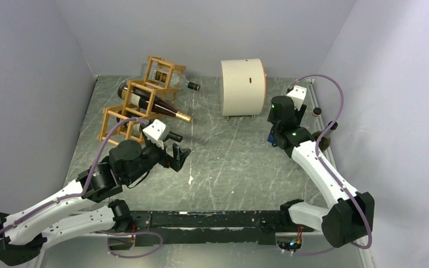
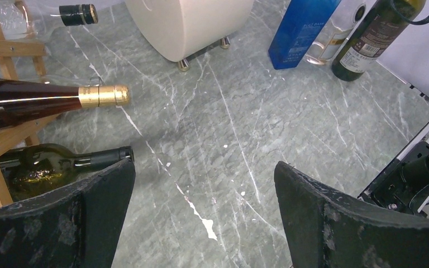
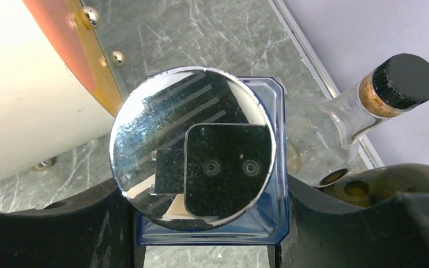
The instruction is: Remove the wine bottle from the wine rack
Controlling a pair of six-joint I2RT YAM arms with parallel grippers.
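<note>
Rack [image 1: 139, 103], far left on table [image 1: 240, 162], holds three lying bottles: clear bottle [image 1: 162, 75], gold-capped bottle [image 1: 165, 107], green bottle [image 2: 44, 167]. Left claw [image 1: 177, 158] wide, empty, just beside green bottle. Right claw [image 3: 206, 192] clamps blue bottle [image 2: 300, 30], one of three standing

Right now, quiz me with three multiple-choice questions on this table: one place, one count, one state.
1. Where is the gold-capped bottle? A in the wine rack; B upright at the right edge; C held in the air.
2. How many bottles lie in the rack? A one; B two; C three.
3. The left gripper is: A open and empty; B shut on a bottle; C out of view.
Answers: 1 A, it lies through a middle cell. 2 C, clear bottle, gold-capped bottle, green bottle. 3 A, jaws apart over bare table.
</note>
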